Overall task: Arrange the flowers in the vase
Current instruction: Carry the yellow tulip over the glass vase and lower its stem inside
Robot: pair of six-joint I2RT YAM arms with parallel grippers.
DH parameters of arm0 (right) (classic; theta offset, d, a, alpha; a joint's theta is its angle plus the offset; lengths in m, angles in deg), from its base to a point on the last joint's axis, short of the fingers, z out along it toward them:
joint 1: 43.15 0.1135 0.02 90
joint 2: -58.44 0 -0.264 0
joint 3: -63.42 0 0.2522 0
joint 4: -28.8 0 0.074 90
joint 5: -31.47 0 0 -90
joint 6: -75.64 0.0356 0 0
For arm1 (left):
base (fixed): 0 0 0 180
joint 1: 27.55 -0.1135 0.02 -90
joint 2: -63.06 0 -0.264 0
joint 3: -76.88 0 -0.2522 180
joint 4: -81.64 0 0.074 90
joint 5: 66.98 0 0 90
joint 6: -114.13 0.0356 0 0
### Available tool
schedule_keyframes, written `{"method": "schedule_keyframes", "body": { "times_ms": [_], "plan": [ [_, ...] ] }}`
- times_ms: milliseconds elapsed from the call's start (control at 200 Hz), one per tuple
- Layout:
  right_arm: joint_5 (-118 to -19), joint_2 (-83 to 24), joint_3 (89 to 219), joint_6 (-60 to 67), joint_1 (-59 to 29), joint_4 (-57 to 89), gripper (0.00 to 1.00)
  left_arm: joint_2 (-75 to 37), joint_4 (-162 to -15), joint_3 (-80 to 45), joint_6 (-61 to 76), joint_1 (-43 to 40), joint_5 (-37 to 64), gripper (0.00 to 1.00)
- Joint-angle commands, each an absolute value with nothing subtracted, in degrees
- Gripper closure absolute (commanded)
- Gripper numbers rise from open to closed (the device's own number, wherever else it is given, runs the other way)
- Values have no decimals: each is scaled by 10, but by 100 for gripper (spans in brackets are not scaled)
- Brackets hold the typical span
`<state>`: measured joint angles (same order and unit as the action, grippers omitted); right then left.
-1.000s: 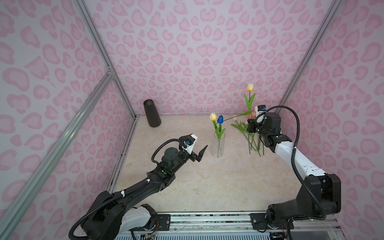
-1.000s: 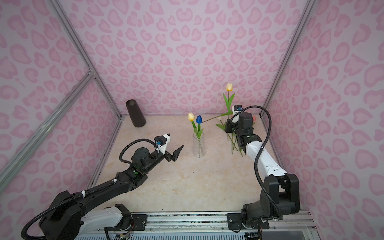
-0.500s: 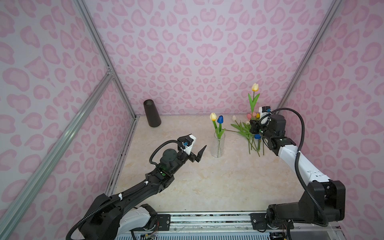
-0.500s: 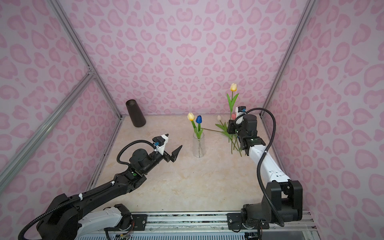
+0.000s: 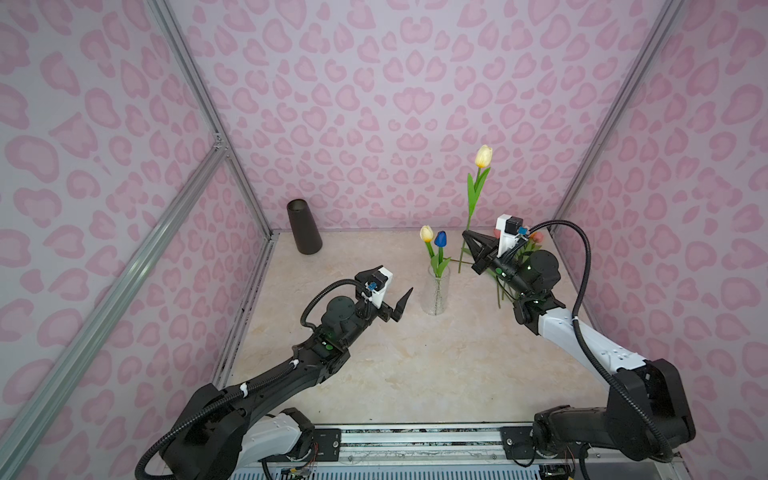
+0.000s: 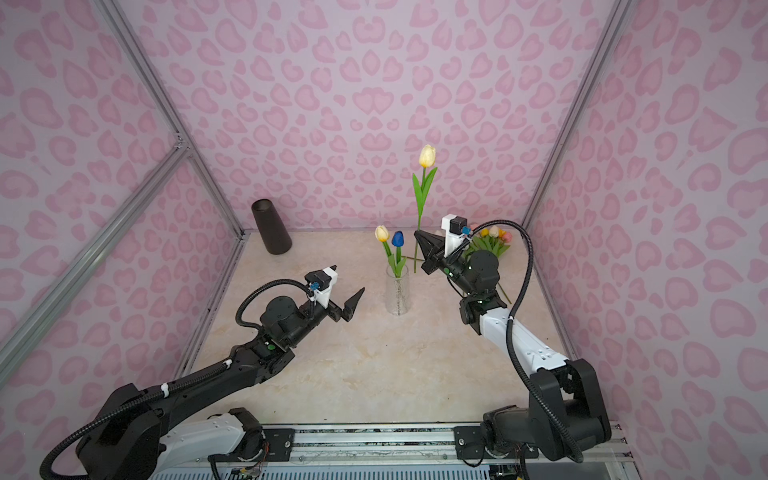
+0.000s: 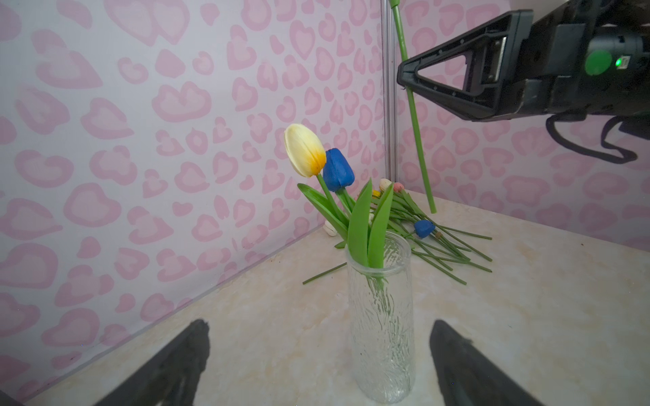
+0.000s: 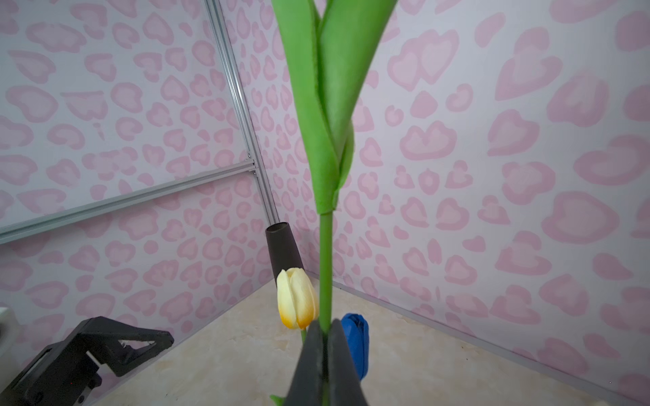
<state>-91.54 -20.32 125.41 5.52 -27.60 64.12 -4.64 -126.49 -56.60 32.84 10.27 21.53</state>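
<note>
Left end effector gapes wide; right end effector clamped, raised higher.

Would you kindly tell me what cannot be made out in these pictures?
- Pile of loose tulips: mostly behind the right arm in both top views; uncountable.
- Long-stemmed cream tulip in the right tool: head cut off by the right wrist view's edge.
- Ribbed clear glass vase: stem ends inside distorted by the glass, left wrist view.
</note>
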Motion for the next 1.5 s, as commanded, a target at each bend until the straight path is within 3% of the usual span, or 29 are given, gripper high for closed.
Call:
{"method": "schedule_keyframes", "body": {
  "times_ms": [0,955,1400,1495],
  "plan": [
    [-916,-230,1236,93,-268,802,100,-49,-1282,-554,335,102,213,2],
    [-852,-339,1156,34,-237,950,100,-61,-1283,-555,333,102,212,2],
    [-868,-316,1155,-16,-229,893,100,-67,-1286,-555,334,102,213,1],
    [-869,-305,1149,-35,-224,870,91,-69,-1287,-554,335,102,213,2]
  ]
}}
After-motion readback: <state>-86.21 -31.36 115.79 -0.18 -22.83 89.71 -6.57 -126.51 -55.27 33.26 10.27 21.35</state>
